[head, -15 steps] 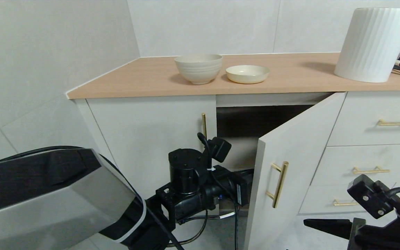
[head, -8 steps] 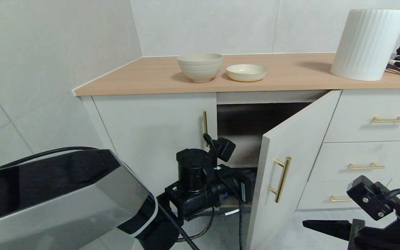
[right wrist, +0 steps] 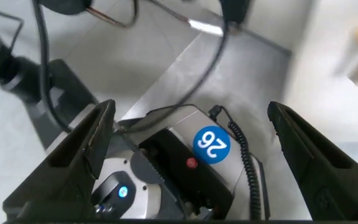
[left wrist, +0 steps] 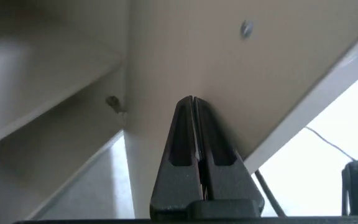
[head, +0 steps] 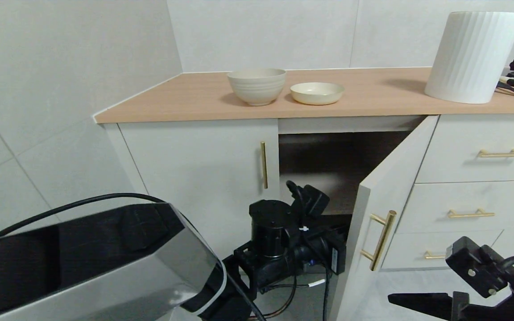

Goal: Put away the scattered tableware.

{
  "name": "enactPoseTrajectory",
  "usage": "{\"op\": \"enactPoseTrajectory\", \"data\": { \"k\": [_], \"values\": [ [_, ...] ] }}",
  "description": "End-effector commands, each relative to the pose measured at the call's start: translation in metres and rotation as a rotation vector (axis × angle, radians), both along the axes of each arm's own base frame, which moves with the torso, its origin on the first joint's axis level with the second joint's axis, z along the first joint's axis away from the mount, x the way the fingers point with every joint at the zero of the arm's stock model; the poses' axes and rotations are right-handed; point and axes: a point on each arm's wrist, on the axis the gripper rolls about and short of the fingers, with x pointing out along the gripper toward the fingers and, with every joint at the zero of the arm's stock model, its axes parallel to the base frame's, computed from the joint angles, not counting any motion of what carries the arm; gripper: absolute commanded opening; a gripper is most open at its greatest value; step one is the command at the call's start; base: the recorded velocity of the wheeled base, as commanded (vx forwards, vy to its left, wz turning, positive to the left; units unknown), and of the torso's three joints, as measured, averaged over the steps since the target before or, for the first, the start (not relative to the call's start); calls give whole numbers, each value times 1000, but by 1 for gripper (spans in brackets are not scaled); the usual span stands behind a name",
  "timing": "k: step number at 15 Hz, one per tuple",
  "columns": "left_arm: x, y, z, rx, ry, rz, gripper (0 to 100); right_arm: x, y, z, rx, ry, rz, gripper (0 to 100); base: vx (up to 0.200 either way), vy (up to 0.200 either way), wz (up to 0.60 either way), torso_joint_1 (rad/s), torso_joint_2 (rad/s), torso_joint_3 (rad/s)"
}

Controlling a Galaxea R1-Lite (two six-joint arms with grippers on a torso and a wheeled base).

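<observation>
Right at the tip of the left claw [left wrist: 193, 102], pinched closed, is the cabinet door [left wrist: 241, 68], standing partway open; right claw [right wrist: 191, 111] gapes wide over the floor [right wrist: 166, 56].

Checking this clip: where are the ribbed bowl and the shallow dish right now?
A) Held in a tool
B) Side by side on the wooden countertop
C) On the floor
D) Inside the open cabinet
B: the bowl and the dish both stand on the countertop, above the cabinet door, which is swung open.
</observation>
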Motion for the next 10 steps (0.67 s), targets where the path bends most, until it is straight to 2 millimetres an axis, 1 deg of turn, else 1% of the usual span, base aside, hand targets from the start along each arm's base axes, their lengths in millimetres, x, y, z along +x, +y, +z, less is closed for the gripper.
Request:
{"op": "enactPoseTrajectory", "data": {
  "k": [1, 2, 3, 4, 5, 6, 7, 9, 10],
  "values": [
    [-16, -15, -3, 5, 1, -56, 0, -9, -2, 2, 22, -4, 55, 100, 0, 0, 0, 0, 0, 0],
    [-20, -20, -2, 0, -3, -69, 0, -11, -3, 2, 30, -3, 76, 100, 0, 0, 0, 0, 0, 0],
    [-50, -43, 5, -21, -18, -160, 0, -20, -8, 6, 73, -3, 158, 100, 0, 0, 0, 0, 0, 0],
    [-66, -51, 8, -28, -22, -204, 0, -23, -11, 7, 83, -19, 200, 100, 0, 0, 0, 0, 0, 0],
    [-70, -50, 13, -33, -26, -209, 0, -24, -13, 5, 73, -33, 217, 100, 0, 0, 0, 0, 0, 0],
    [-68, -45, 14, -30, -22, -197, 0, -26, -14, 4, 67, -45, 228, 100, 0, 0, 0, 0, 0, 0],
    [-59, -37, 16, -30, -21, -161, 0, -26, -15, 4, 65, -45, 232, 100, 0, 0, 0, 0, 0, 0],
    [-49, -27, 16, -25, -16, -124, 0, -26, -15, 2, 60, -44, 233, 100, 0, 0, 0, 0, 0, 0],
    [-45, -17, 16, -14, -8, -104, 0, -27, -16, 3, 65, -50, 232, 100, 0, 0, 0, 0, 0, 0]
  ]
}}
